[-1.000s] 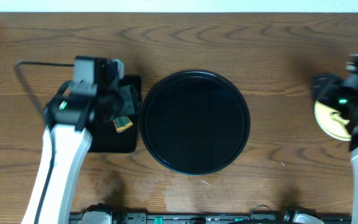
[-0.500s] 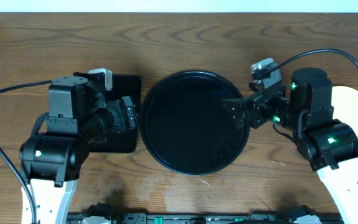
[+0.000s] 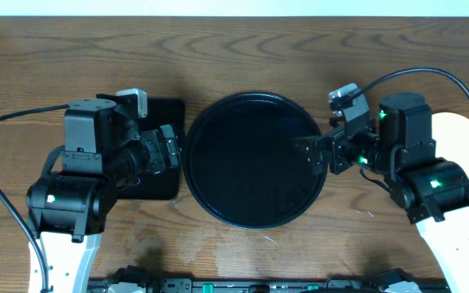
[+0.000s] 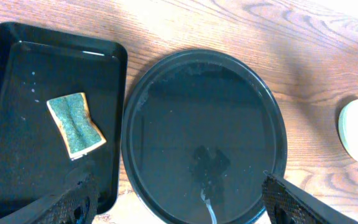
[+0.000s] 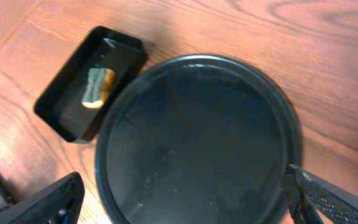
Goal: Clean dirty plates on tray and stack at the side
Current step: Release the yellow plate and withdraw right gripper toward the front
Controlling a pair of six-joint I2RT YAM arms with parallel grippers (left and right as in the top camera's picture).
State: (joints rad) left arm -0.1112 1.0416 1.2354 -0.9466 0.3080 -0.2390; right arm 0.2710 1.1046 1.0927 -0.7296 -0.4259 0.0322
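Left claw [image 4: 179, 185]: fingers wide apart, nothing between them. Right claw [image 5: 182, 179]: also spread wide, holding nothing. The tray [image 3: 256, 159] is round, glossy black with a raised rim, and lies on the wood table [image 3: 243, 49] between the two claws. In overhead the right claw's tips hang over the tray's right rim. The left claw sits just off its left rim, above the small tray [image 4: 17, 93]. Both wrist views look down on the tray, below and ahead of the fingers.

The small tray is black and rectangular, tight beside the tray's left rim; cannot tell if they touch. A sponge [image 4: 75, 123] lies skewed in it, green face with a tan edge, left of the left claw's gap.

A pale yellow plate [image 3: 466, 134] is on the table behind the right claw, out to its right, well apart from the tray. The right arm [image 3: 434, 183] hides much of it; one plate or a stack, cannot tell.

Black cables [image 3: 6, 122] loop off both arms. Green lights glow on the right one.
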